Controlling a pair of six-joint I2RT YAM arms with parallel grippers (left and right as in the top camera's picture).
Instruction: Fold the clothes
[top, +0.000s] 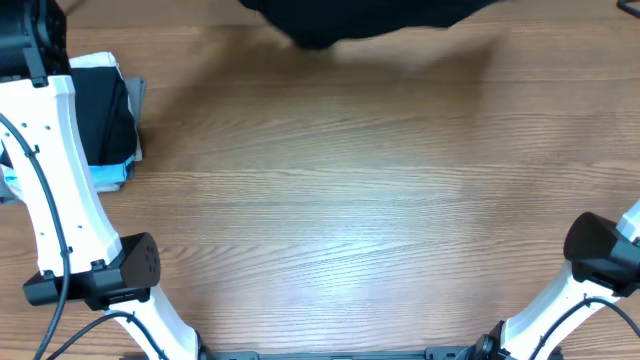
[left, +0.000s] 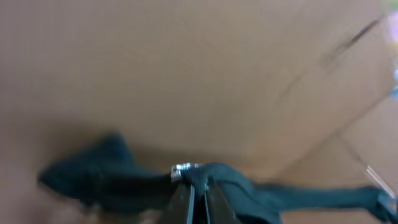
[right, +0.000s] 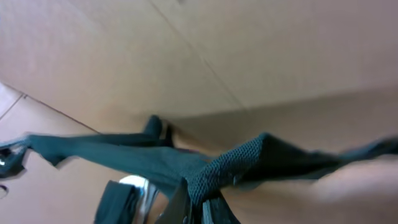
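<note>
We see a light brown wood-grain worktop (top: 330, 200) filling the overhead view, its grain running left to right. A soft pale sheen of light lies across its middle, and a dim shadow falls near its far edge. In both wrist views the backdrop is a blurred tan flat surface (left: 186, 62) crossed by thin straight seams; we cannot tell whether it is wall or floor. In the right wrist view a paler pinkish panel (right: 37, 180) meets it at lower left.
</note>
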